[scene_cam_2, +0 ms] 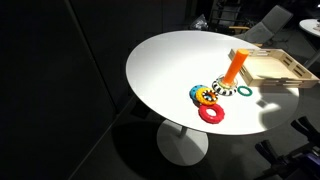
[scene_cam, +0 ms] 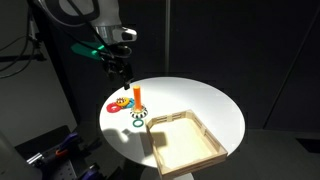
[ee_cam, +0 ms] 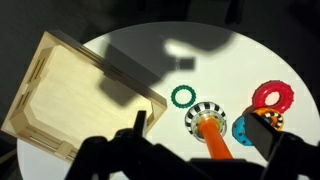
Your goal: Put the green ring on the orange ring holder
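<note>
The green ring lies flat on the white table, just beside the orange ring holder, which stands upright on a black-and-white striped base. Both exterior views show the ring and the holder. My gripper is open and empty. It hangs above the holder, with one finger on each side of it in the wrist view. An exterior view shows the gripper well above the table.
A red ring, a blue ring and a yellow ring lie close to the holder. A shallow wooden tray sits on the round white table, next to the green ring. The table edge is near.
</note>
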Robot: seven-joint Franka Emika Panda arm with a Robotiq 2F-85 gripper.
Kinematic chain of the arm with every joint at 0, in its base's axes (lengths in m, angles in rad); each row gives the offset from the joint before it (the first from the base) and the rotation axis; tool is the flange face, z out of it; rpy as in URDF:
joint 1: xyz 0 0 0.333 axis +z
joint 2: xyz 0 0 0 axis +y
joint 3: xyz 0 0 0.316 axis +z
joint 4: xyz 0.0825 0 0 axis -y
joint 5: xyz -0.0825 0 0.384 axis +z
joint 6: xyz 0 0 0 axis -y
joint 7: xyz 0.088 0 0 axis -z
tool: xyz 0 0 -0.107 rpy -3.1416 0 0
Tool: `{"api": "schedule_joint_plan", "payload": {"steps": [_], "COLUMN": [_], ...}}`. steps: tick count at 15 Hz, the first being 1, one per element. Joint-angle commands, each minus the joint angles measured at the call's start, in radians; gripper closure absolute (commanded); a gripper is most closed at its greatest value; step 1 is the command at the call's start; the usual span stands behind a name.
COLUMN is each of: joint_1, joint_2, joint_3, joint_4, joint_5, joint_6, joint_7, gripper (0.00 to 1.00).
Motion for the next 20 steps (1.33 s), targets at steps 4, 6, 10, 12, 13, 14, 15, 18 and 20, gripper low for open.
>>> {"api": "schedule_joint_plan", "payload": {"steps": [4, 6, 10, 12, 13, 14, 15, 18, 20], "joint_1": [0.009, 0.009, 0.000, 0.000, 0.000, 0.000, -0.001, -0.003, -0.001], "joint_2": [0.267, 0.319, 0.335, 0.347, 0.347, 0.347, 0.352, 0.386, 0.415], "joint_3": [0.039, 0.043, 0.051, 0.052, 0.052, 0.052, 0.054, 0.055, 0.055], "joint_4": [0.074, 0.092, 0.084, 0.088, 0.087, 0.087, 0.091, 0.079, 0.073], "joint_5": [0.011, 0.017, 0.004, 0.004, 0.004, 0.004, -0.003, -0.014, -0.002], "joint_6": [0.073, 0.088, 0.095, 0.095, 0.095, 0.095, 0.084, 0.155, 0.199], "joint_7": [0.030, 0.018, 0.018, 0.018, 0.018, 0.018, 0.026, 0.039, 0.034], "gripper": [0.00, 0.00, 0.00, 0.00, 0.00, 0.00, 0.00, 0.00, 0.00]}}
